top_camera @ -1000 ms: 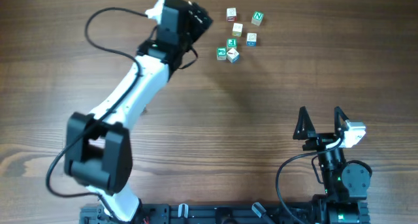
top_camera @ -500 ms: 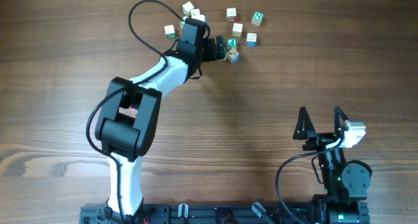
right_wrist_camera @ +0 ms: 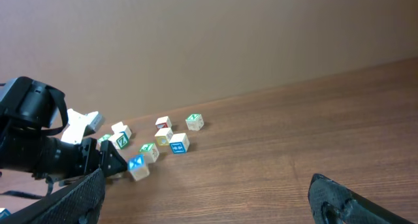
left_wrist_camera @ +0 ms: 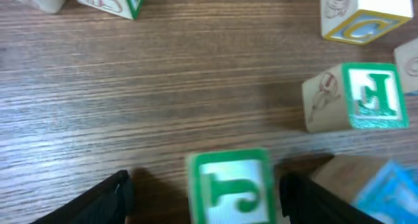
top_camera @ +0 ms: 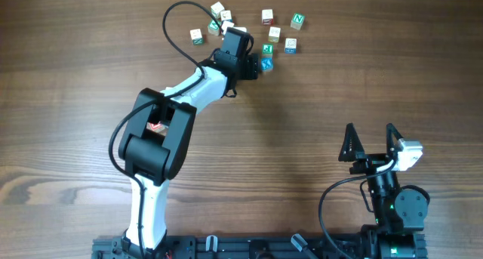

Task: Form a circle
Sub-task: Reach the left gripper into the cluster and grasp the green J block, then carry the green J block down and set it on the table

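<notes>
Left wrist view is telling most of the story right now: the left gripper is straddling a green-faced letter cube, jaws standing apart and not clamping anything. Bare wood is showing between the cube and one finger, while the other finger is sitting almost against it. So I'm guessing the step in hand is picking this one out of the pile.

A blue-faced cube is crowding that tighter side, and I can't tell if it's touching the finger. If I were driving, I'd be shifting the wrist a touch so the cube is sitting centred, squaring up on two opposite faces, and closing gently so the blue one isn't getting pinched or knocked.

From overhead, no circle is forming yet. The letter cubes are lying in a loose scatter at the far side of the wooden table, some on either side of the left arm. The right gripper is sitting near its base, wide open, holding nothing, well apart from the cubes. Leaving an open middle when setting each piece down is looking like the trick
</notes>
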Controlling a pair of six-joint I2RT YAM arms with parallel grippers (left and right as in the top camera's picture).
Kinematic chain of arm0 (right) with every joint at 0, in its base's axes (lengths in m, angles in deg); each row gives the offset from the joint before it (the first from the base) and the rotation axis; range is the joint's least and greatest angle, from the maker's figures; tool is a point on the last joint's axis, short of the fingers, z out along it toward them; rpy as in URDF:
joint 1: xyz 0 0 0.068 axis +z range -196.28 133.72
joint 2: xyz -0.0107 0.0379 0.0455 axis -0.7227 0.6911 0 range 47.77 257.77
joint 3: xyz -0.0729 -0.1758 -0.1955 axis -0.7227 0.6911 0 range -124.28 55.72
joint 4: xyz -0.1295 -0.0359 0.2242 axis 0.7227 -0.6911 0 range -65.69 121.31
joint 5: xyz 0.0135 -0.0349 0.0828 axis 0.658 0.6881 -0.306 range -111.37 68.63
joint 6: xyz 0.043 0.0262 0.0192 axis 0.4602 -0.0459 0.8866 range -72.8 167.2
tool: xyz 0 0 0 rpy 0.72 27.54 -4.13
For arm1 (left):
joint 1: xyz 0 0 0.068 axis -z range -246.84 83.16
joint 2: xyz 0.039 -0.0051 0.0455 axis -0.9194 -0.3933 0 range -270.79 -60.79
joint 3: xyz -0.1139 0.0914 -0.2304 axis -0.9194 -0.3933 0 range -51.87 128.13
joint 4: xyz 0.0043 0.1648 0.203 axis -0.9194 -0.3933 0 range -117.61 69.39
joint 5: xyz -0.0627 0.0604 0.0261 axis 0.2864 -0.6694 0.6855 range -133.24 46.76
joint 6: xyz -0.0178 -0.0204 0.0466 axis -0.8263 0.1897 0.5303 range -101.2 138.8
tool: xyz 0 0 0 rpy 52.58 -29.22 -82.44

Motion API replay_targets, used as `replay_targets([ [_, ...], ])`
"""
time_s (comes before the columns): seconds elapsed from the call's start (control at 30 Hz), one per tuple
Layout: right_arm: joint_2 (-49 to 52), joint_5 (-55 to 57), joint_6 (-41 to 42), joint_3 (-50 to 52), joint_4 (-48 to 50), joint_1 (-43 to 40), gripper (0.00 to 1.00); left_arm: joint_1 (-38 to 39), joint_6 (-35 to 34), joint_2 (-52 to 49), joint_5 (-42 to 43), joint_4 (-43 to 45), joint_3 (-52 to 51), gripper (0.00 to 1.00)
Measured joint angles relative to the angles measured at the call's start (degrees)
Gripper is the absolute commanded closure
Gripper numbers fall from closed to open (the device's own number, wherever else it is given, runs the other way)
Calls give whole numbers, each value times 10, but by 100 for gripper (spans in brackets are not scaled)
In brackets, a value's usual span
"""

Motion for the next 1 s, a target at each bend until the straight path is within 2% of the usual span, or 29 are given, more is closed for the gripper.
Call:
replay_targets([
  [0.13, 0, 0, 0, 0, 0, 0, 0, 1, 0, 0, -16, -15, 1, 43],
  [0.23, 0, 0, 0, 0, 0, 0, 0, 0, 0, 0, -24, -21, 2, 41],
  [0.27, 0, 0, 0, 0, 0, 0, 0, 0, 0, 0, -26, -19, 2, 50],
  [0.33, 0, 0, 0, 0, 0, 0, 0, 1, 0, 0, -28, -10, 1, 76],
  [0.4, 0, 0, 0, 0, 0, 0, 0, 1, -4, -1, -29, -5, -1, 85],
  [0.6, 0, 0, 0, 0, 0, 0, 0, 1, -5, 18, -29, -51, -4, 87],
  [0.73, 0, 0, 0, 0, 0, 0, 0, 1, -29, 109, -30, -166, -17, 87],
  [0.83, 0, 0, 0, 0, 0, 0, 0, 1, -66, 181, -56, -295, -12, 87],
  [0.87, 0, 0, 0, 0, 0, 0, 0, 1, -79, 195, -62, -347, -10, 87],
  [1.0, 0, 0, 0, 0, 0, 0, 0, 1, -126, 194, -81, -436, -19, 84],
])
